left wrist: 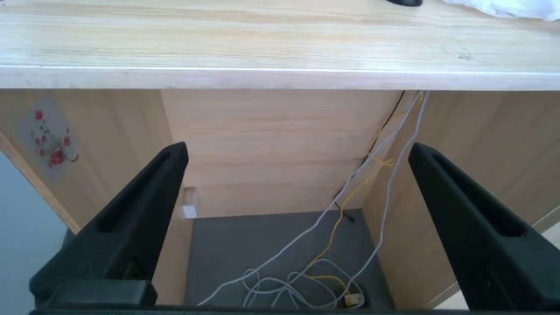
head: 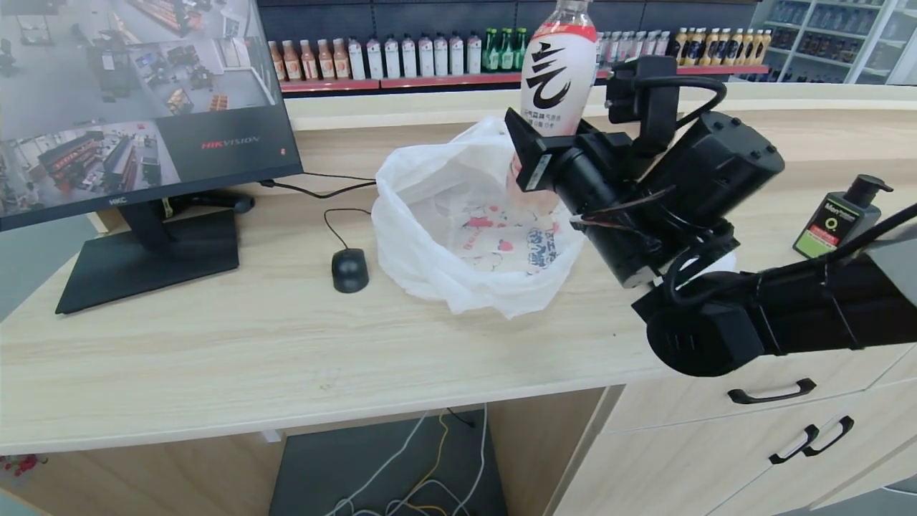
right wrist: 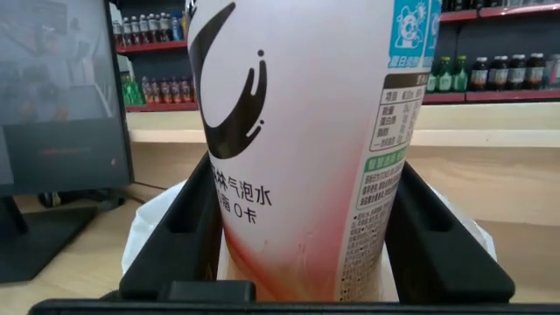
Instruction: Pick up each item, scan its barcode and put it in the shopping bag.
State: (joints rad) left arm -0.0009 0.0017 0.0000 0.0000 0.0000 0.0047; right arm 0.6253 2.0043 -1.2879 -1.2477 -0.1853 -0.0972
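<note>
Head view: the right gripper [head: 534,161] is clamped on the lower body of 1 pale pink bottle [head: 559,79], which stands upright above the open mouth of the white shopping bag [head: 430,236] on the counter [head: 215,358]. The bottle's base hangs just inside the bag's far rim and looks not yet set down. I judge this to be the bagging step for this item; whether its barcode was read cannot be told. Printed pink and blue shapes show inside the bag (a packed item or the bag's own pattern, I cannot tell which). A monitor [head: 136,93] and a mouse [head: 349,270] sit to the bag's left. 1 pump bottle [head: 842,218] stands well apart on the right, possibly left to scan.

Left wrist view: the left gripper [left wrist: 297,236] is spread wide and holds nothing. It hangs low in front of the counter edge, facing the cables [left wrist: 324,262] in the recess beneath, well away from the bottle.

Right wrist view: the bottle [right wrist: 297,149] stands between the 2 fingers [right wrist: 188,227], touching both, with the bag [right wrist: 153,227] just behind it.
</note>
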